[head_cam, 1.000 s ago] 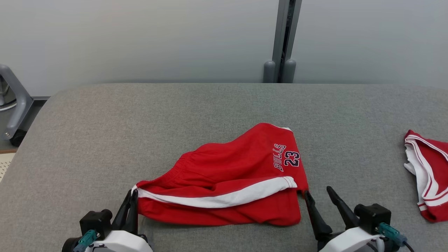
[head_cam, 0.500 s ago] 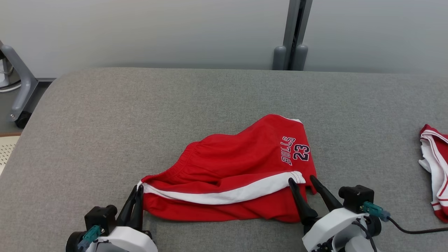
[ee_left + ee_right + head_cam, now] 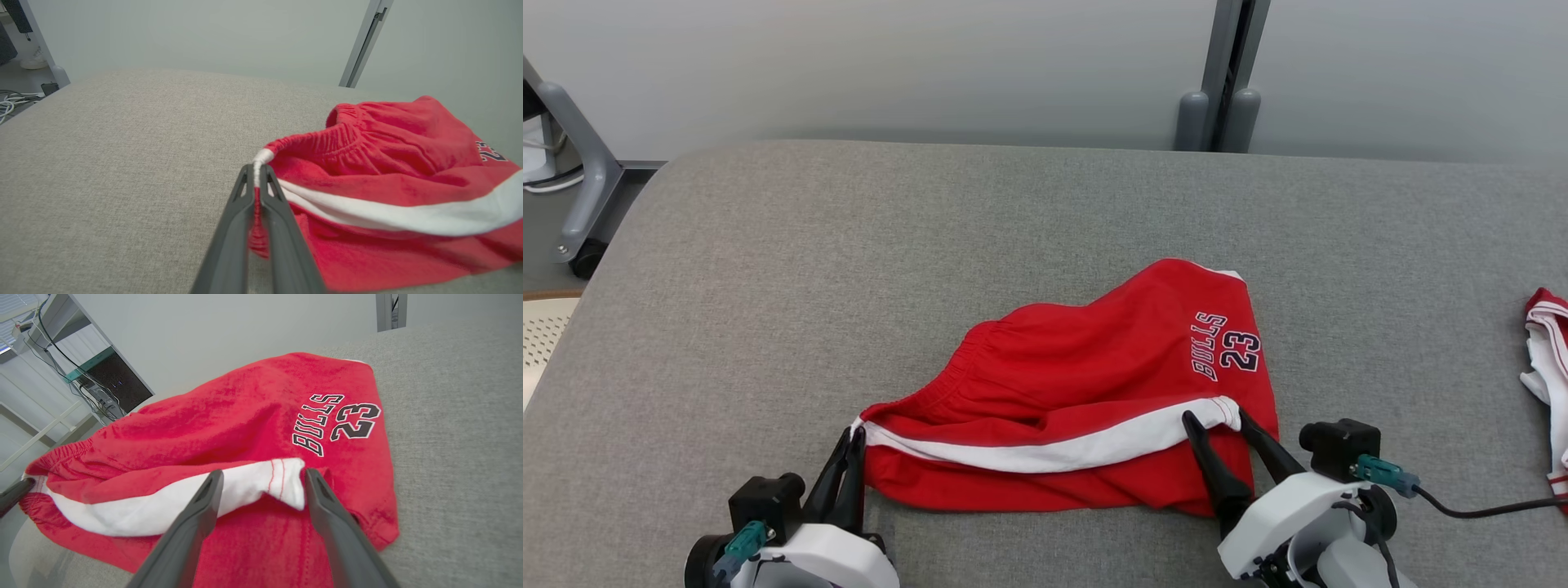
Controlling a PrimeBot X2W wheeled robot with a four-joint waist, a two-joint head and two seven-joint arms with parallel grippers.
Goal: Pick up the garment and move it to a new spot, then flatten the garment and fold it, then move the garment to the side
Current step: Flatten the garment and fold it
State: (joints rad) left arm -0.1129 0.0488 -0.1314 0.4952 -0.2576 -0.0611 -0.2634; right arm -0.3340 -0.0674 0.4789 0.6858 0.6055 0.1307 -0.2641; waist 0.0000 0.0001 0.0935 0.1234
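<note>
The garment (image 3: 1086,384) is a pair of red shorts with a white side stripe and "BULLS 23" print, lying rumpled on the grey padded table (image 3: 849,245). My left gripper (image 3: 853,441) is shut on the waistband corner at the garment's left end, seen close in the left wrist view (image 3: 257,171) where the garment (image 3: 388,163) spreads to the right. My right gripper (image 3: 1217,420) stands open at the hem end, its fingers either side of the white stripe's end. The right wrist view shows the right gripper (image 3: 263,475) straddling that white corner of the garment (image 3: 253,416).
A second red and white garment (image 3: 1547,359) lies at the table's right edge. A grey cart leg with a wheel (image 3: 580,204) stands off the table's left corner. A grey post (image 3: 1221,82) rises behind the table against the wall.
The camera has shifted, moving the whole scene right and higher. My right gripper has advanced onto the garment's hem, now straddling the white stripe's end. The left gripper keeps its hold.
</note>
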